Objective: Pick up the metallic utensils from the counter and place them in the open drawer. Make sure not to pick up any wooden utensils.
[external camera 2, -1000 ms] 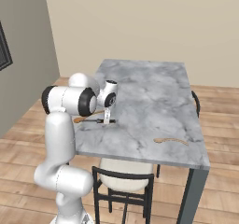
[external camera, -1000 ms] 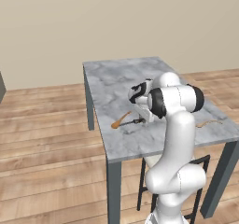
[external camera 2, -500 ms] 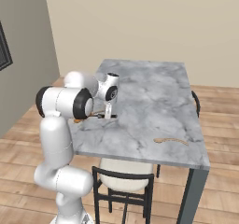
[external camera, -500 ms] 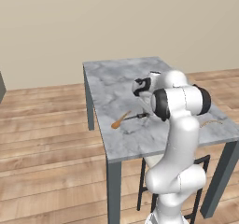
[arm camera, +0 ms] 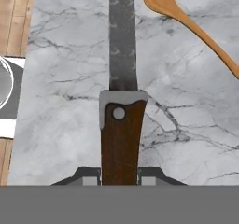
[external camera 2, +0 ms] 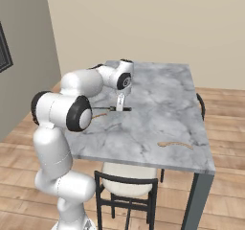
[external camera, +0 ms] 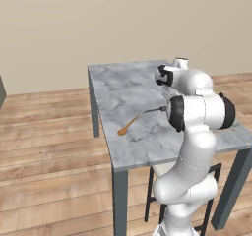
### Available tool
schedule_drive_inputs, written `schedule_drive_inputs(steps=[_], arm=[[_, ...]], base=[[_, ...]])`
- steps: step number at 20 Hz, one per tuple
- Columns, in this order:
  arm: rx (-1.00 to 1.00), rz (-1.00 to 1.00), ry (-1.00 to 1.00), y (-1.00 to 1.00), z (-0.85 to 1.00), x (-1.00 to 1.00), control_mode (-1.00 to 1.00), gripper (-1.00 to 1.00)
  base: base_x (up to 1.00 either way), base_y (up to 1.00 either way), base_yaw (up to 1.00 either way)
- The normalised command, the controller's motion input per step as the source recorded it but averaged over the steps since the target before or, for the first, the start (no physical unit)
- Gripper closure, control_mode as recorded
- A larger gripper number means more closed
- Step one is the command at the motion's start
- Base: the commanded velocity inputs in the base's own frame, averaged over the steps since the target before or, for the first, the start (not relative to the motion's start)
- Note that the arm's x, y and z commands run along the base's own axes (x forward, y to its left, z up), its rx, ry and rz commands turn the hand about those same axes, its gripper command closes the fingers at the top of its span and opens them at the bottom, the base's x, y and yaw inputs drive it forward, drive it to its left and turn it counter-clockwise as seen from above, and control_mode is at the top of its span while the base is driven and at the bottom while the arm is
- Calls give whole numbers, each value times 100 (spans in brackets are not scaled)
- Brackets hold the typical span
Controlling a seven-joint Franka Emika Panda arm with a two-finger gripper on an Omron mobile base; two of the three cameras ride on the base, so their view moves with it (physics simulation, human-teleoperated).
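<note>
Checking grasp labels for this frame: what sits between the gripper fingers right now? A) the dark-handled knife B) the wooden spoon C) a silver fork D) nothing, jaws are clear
A: in the hand view the knife has its brown handle running down between the two fingertips of the gripper, blade pointing away, while the wooden spoon lies apart on the marble counter.

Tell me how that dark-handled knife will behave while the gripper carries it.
The knife is probably rigid: its grey blade runs straight out from the gripper without sagging. Held at the handle end, the long blade may lever downward. The flat-sided handle between the fingertips likely resists rolling.
</note>
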Motion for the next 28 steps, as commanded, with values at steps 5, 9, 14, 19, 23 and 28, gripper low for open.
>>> schedule_drive_inputs(steps=[5,9,14,19,23,28], arm=[[-5,-44,-2,-23,14,-60,-100,100],[0,-57,-13,-13,0,-76,-100,100],[-1,-63,-9,0,6,-50,-100,100],[-10,-67,9,15,13,-25,-100,100],[-2,-72,10,41,0,-20,-100,100],[11,-66,0,39,0,-37,-100,100]], base=[[0,0,0],[0,0,0],[0,0,0],[0,0,0],[0,0,0],[0,0,0]])
